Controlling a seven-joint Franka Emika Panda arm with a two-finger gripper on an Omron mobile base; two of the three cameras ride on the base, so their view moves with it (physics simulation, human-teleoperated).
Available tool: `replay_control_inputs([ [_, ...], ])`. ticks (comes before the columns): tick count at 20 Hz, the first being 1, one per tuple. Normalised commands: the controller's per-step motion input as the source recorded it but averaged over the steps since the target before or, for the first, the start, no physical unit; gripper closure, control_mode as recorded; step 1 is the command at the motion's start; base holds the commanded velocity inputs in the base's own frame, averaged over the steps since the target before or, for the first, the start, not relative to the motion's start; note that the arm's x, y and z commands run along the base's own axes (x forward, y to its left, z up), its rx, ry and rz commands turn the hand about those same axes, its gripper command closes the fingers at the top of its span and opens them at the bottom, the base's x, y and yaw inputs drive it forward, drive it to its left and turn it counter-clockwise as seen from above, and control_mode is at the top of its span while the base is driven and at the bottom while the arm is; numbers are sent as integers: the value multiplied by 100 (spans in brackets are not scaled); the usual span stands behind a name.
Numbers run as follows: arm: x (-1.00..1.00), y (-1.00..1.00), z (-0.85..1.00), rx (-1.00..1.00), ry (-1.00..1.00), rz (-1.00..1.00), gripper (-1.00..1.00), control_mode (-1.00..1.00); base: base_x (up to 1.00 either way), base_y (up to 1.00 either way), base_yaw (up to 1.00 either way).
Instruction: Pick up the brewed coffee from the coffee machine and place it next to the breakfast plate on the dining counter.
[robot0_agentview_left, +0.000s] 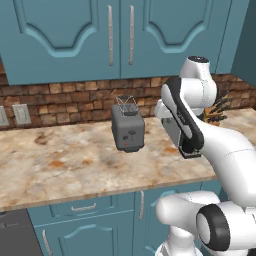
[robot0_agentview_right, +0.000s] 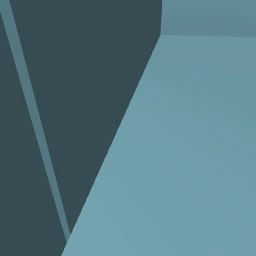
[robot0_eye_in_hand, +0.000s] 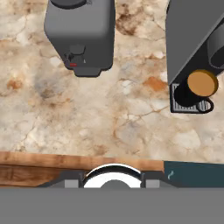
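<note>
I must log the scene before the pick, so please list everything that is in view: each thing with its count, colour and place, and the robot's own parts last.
mug: one, black, brown coffee on top, on the coffee machine's base, handle toward the counter edge.
coffee machine: one, silver-grey with black base, on the counter right of the toaster.
toaster: one, dark grey, wire racks on top, mid-counter by the wall.
counter: one, beige marble with brown blotches.
cabinets: teal, above and below the counter.
brick wall: red-brown, behind the counter.
outlets: grey, on the wall at left.
knife block: one, dark handles, behind the arm.
arm: one, white with dark joints, over the coffee machine.
</note>
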Motion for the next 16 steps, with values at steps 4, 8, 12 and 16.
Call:
replay_control_inputs([
  [4, -22, -7, -22, 0, -20, 0, -100, -100, 0, 0, 0],
  [8, -16, -49, -34, 0, -28, 0, -100, -100, 0, 0, 0],
  [12, -18, -60, -35, 0, -20, -3, -100, -100, 0, 0, 0],
  [16, -18, -56, -44, -2, -15, -6, -100, -100, 0, 0, 0],
])
